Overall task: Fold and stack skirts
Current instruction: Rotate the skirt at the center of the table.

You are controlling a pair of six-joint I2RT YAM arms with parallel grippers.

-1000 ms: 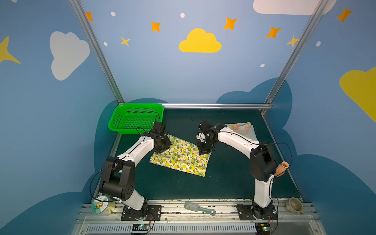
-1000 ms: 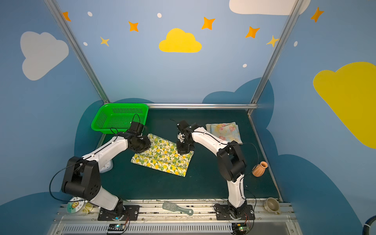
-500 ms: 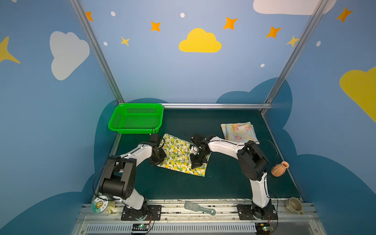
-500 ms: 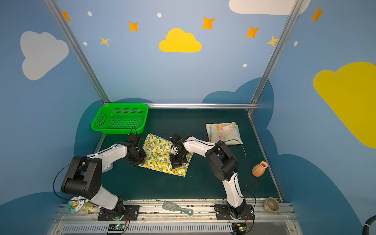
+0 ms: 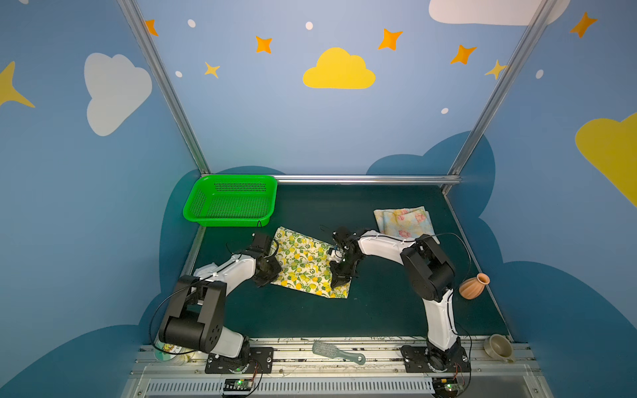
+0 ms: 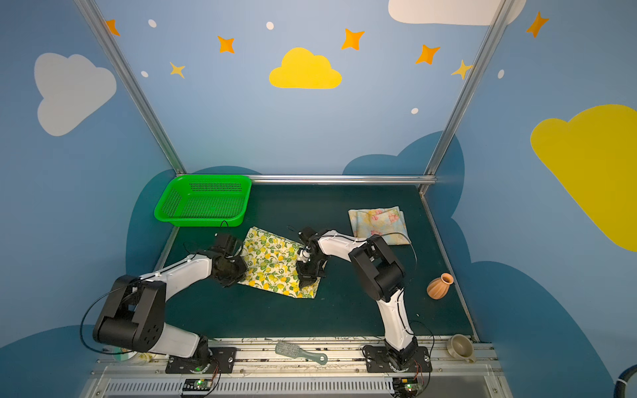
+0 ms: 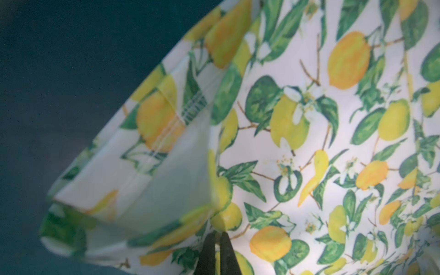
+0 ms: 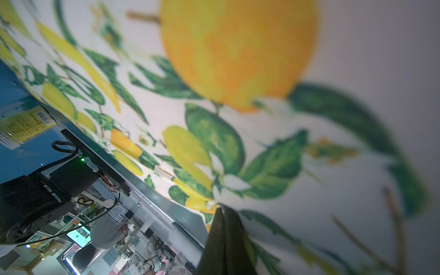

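- Lemon skirt [image 5: 303, 263] lies mid-counter [image 5: 379, 310]; floral skirt [image 5: 404, 221] sits folded at 2 o'clock from it, well apart (12 = back wall)
- Left gripper [image 7: 217, 235] is closed, pinching lemon cloth at the skirt's 8 o'clock edge; right gripper [image 8: 220, 209] is closed on cloth near 4 o'clock
- Risk: the thin pinch slips under pull and the doubled edge flops open
- Risk: uneven pull between arms skews or bunches the cloth, giving a crooked stack
- Top views show layout and both arms but hide the jaws; wrist views show jaws nipped on cloth but no floral skirt
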